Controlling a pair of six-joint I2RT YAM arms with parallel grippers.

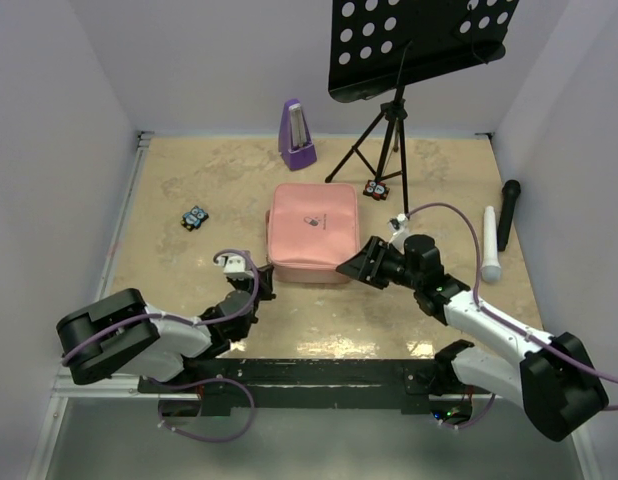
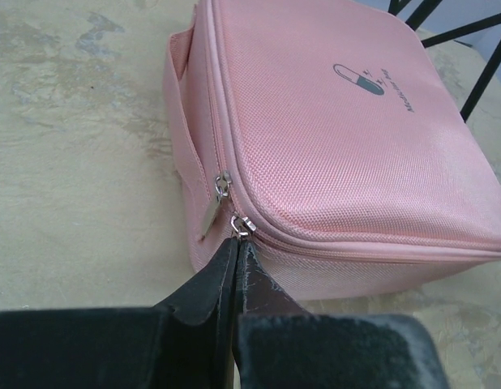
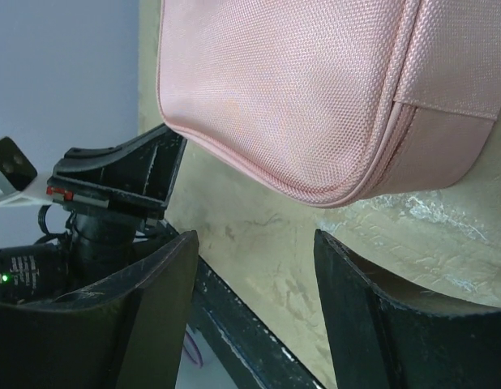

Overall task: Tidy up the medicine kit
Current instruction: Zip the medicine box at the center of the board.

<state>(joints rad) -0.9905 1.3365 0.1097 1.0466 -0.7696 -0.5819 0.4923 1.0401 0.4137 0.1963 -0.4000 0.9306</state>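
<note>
The medicine kit (image 1: 311, 230), a pink square zip case with a pill logo on its lid, lies shut in the middle of the table. My left gripper (image 2: 238, 243) is at its near left corner (image 2: 234, 219). Its fingertips are pinched together right under a metal zip slider (image 2: 241, 224), whose pull runs in between them. A second slider with a hanging pull (image 2: 216, 198) sits just beside it. My right gripper (image 3: 254, 239) stands open at the kit's near right corner (image 3: 331, 186), with only bare table between its fingers. In the top view it is the right gripper (image 1: 355, 266) against the case's front edge.
A purple metronome (image 1: 296, 135) stands at the back. A black music stand (image 1: 389, 120) rises behind the kit on the right. A white cylinder (image 1: 491, 244) and a black microphone (image 1: 508, 213) lie at the right. Small owl figures lie at the left (image 1: 195, 217) and by the stand's feet (image 1: 376, 189).
</note>
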